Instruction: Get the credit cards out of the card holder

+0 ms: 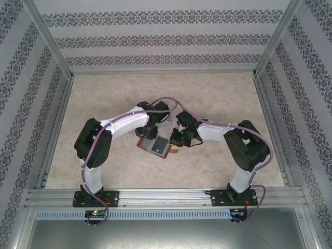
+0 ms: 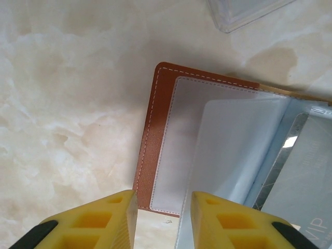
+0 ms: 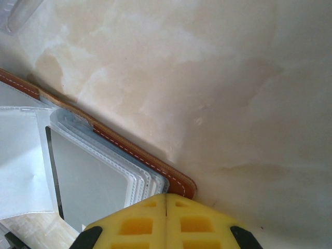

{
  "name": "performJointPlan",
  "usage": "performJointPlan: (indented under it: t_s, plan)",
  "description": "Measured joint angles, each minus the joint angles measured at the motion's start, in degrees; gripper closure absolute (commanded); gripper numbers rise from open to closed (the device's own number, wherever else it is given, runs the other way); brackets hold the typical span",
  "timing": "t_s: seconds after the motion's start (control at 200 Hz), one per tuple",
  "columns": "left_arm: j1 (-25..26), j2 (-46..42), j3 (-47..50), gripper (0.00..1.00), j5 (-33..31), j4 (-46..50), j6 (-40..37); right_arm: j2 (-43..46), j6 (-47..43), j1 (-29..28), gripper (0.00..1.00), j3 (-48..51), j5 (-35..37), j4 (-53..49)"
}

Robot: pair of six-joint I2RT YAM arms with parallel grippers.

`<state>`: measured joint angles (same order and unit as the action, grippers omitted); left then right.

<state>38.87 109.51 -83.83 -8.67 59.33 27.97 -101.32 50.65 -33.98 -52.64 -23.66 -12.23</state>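
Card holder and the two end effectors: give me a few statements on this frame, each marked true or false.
1. The card holder lies opened out on the table. True.
2. The right end effector has its fingers spread wide. False: they are closed together, next to the holder's corner.
3. The left end effector has a gap between its fingers. True.
4. The clear plastic tray sits on top of the card holder. False: it lies on the table beyond the holder, apart from it.
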Motion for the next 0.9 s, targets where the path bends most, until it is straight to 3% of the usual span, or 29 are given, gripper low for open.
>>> performJointPlan:
  t_s: [0.425, 0.63, 0.899]
  plan:
    - [-3.0, 5.2, 3.8, 0.63, 2.5, -2.4, -1.4, -0.1, -1.5, 0.0, 1.00, -0.7, 0.1, -1.1]
    - [-3.3, 3.9, 5.7, 0.65, 4.3, -4.1, -1.9, -0.1, -3.2, 0.1, 0.96, -2.1, 0.5, -3.5]
    - [-3.4, -0.9, 12.3, 0.67, 11.4, -6.5, -1.0, -0.1, -6.5, 0.9, 0.91, -6.3, 0.7, -6.7]
